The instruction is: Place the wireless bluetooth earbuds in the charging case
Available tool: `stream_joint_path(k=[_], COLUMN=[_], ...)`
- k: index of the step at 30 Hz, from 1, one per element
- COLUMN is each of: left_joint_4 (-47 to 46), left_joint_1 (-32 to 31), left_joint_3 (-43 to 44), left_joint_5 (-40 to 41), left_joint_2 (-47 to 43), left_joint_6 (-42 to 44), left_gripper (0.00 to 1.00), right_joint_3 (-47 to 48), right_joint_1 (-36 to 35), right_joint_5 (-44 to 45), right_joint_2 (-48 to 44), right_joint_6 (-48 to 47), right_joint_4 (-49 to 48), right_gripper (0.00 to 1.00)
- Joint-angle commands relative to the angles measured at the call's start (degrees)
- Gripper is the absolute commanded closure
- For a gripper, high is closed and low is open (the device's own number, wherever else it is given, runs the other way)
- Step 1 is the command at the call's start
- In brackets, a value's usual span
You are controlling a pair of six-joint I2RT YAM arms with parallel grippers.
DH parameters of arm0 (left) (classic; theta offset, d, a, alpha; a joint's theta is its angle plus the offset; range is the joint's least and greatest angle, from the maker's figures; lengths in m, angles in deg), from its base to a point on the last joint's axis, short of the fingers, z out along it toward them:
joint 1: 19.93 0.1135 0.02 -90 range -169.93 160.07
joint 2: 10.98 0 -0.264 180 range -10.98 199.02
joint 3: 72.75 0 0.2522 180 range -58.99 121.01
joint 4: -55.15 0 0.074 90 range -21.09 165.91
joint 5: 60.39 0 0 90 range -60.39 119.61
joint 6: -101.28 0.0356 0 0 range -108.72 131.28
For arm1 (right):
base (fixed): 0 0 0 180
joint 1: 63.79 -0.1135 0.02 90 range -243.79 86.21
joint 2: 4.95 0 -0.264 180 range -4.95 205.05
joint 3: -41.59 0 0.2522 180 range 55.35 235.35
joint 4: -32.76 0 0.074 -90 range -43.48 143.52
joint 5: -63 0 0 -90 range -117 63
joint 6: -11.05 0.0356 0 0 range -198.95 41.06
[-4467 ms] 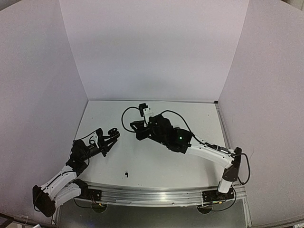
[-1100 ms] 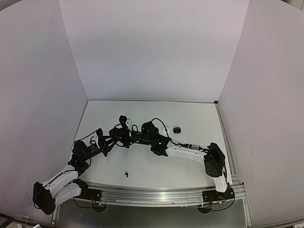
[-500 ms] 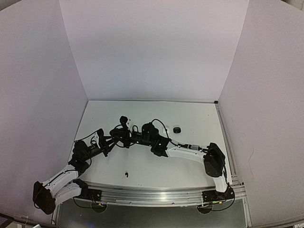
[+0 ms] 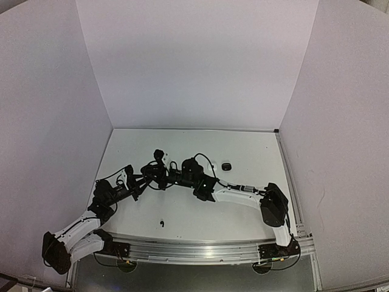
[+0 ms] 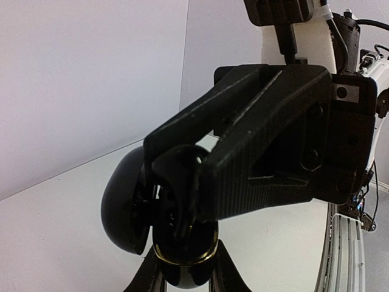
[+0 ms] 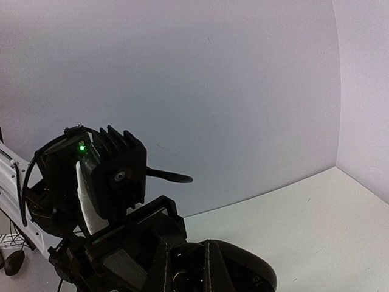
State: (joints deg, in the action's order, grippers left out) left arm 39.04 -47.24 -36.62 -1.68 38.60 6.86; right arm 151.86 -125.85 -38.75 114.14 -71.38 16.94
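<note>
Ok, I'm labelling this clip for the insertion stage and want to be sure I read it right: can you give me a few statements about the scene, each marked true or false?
1. The left end effector is shut on a black charging case. True.
2. The right end effector sits far off at the right side of the table. False: it is over on the left, with its tips at the case that the left one holds.
3. A black earbud lies alone on the table near the front edge. True.
4. The small rounded object beside the right arm is white. False: it is black.
</note>
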Motion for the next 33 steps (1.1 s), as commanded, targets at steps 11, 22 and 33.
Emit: stream_joint_path(k=[11, 22, 33], left_joint_4=[-8.5, -8.89, -8.2], left_joint_1=[-0.02, -0.02, -0.02], left_joint_3=[1.89, 1.84, 1.9], left_joint_5=[-0.39, -0.29, -0.51], left_joint_2=[-0.71, -0.47, -0.56], left_joint_6=[2.18, 2.84, 3.72], left_gripper=[1.0, 1.0, 1.0], right_joint_3=[-2.07, 0.11, -2.12], right_joint_1=[0.21, 0.22, 0.23], right_joint_5=[3.31, 0.89, 2.51], right_joint_2=[2.03, 4.18, 2.97], right_joint_6=[-4.58, -2.18, -2.02], right_joint_4=[4.65, 4.79, 5.14], right_gripper=[1.0, 1.0, 0.88])
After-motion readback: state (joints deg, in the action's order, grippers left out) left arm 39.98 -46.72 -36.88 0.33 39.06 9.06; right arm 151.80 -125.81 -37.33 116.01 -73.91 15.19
